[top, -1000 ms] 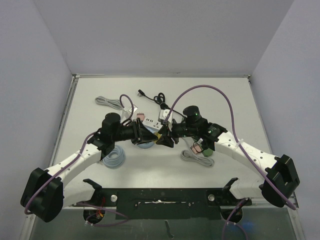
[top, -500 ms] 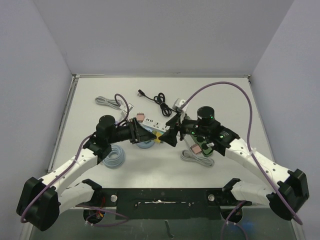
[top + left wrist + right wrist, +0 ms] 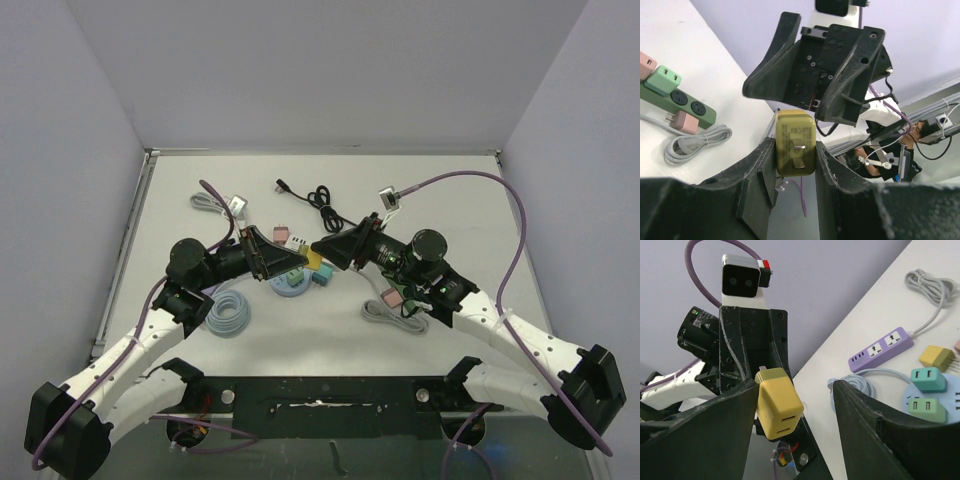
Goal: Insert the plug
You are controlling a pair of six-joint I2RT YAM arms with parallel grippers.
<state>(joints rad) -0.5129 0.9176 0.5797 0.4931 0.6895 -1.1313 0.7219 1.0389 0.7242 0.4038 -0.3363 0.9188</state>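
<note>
**A:** What do we log at the left of the overhead view?

**B:** A light-blue cable coil (image 3: 228,315) lies on the table (image 3: 470,200), just beside the left arm. The left gripper (image 3: 795,167) is clenched on the yellow plug (image 3: 795,150). One finger presses each side of it, and the metal prongs face back toward that wrist camera.

**A:** Where do we place the plug?

**B:** Mid-table, held between the tips of the two grippers. In the overhead view it sits just beyond the round blue socket hub (image 3: 293,286) (a teal adapter (image 3: 928,380) is seated in that hub).

**A:** And the right gripper (image 3: 795,390)?

**B:** Released. Its fingers stand well apart with the plug between them, and the plug's two-slot face points at the right wrist camera. We see a clear gap on one side. On the other side we cannot tell whether finger and plug touch.

**A:** Further right?

**B:** We note a green power strip (image 3: 710,116) and a grey cable bundle (image 3: 395,312) next to each other beside the right arm.
</note>
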